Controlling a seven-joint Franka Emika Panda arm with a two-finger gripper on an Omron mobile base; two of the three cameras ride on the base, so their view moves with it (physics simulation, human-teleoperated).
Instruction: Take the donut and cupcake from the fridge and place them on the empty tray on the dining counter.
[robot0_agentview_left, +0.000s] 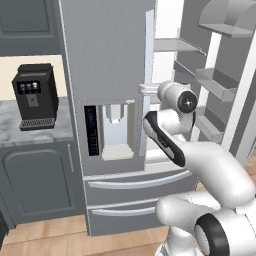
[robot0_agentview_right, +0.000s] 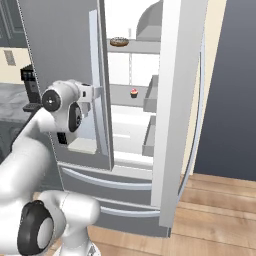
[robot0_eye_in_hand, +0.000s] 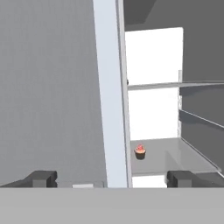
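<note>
The fridge (robot0_agentview_left: 107, 60) (robot0_agentview_right: 60, 45) stands with its left door shut and its right door swung open onto white shelves. A brown donut (robot0_agentview_right: 119, 42) lies on the upper shelf. One shelf lower sits the pink-topped cupcake (robot0_agentview_right: 134, 93) (robot0_eye_in_hand: 140, 152). My gripper (robot0_agentview_left: 148, 90) (robot0_agentview_right: 97, 91) (robot0_eye_in_hand: 113, 179) hangs open and empty at the inner edge of the shut left door, level with the cupcake's shelf and well short of it. Its fingertips (robot0_eye_in_hand: 43, 178) stand wide apart. The tray and the dining counter are out of view.
The open right door (robot0_agentview_right: 180, 110) with its bins (robot0_agentview_left: 215, 82) flanks the opening on the right. The left door's edge (robot0_eye_in_hand: 111, 96) is close beside the hand. A black coffee machine (robot0_agentview_left: 35, 97) sits on a grey cabinet counter (robot0_agentview_left: 30, 132) to the left. Two bottom drawers (robot0_agentview_left: 135, 182) are shut.
</note>
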